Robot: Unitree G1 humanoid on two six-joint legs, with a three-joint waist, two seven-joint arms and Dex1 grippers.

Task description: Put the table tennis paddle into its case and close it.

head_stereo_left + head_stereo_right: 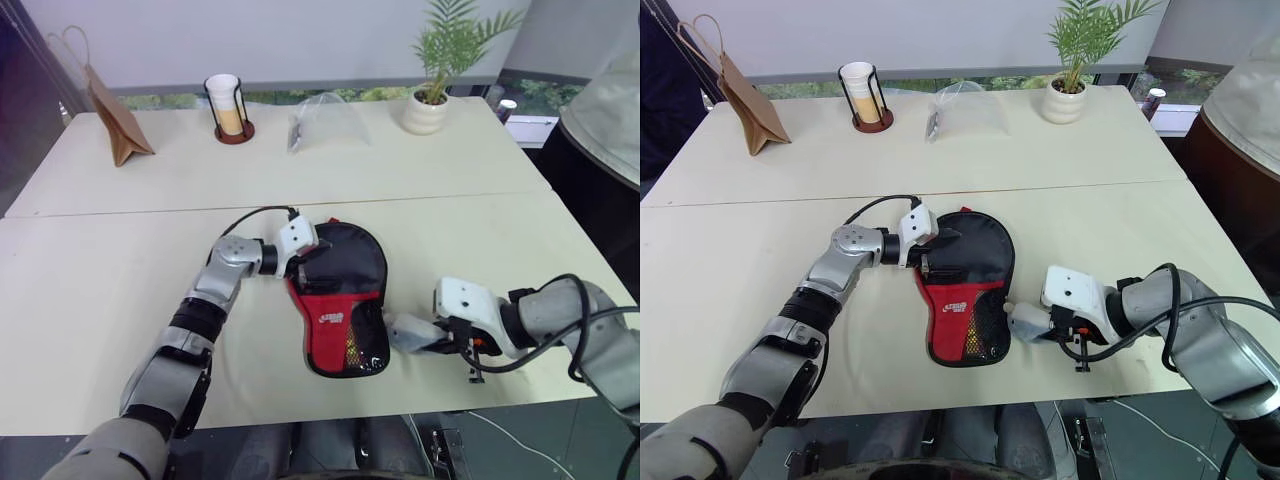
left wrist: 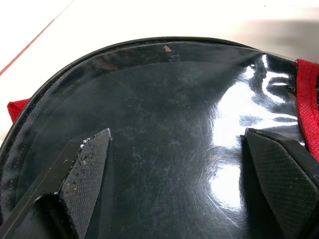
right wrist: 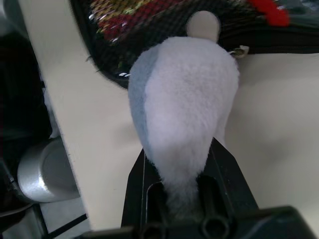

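— Where the case (image 1: pixel 340 300) is concerned, how is it placed?

— It is laid flat on the near table (image 1: pixel 100 300), close to the front edge. Its round black end is turned away from the robot, and its red panel and mesh pocket are turned toward the robot.

— Can the paddle be made out?

— It cannot be told apart with certainty. A glossy black round face with a dark rim is seen in the left wrist view, with red fabric at its sides. Whether that is the paddle inside or the case's own skin cannot be told.

— How are the grippers set?

— The left gripper (image 1: pixel 305 262) is held at the round end's left edge. Its fingers (image 2: pixel 84 169) are spread wide over the glossy face, and nothing is pinched between them. The right gripper (image 3: pixel 182 164) is kept just right of the case's narrow end. Its fingers are pressed together on a pale fluffy tuft (image 3: pixel 184 94). The tuft's tip is seen at the mesh pocket's edge; whether it is joined to the case cannot be told.

— What is found farther out?

— On the far table a paper bag (image 1: pixel 115 125) is stood at the left. A cup (image 1: pixel 228 105) in a wire holder, a clear bag (image 1: pixel 325 120) and a potted plant (image 1: pixel 435 85) are ranged to its right, all well apart from the case.
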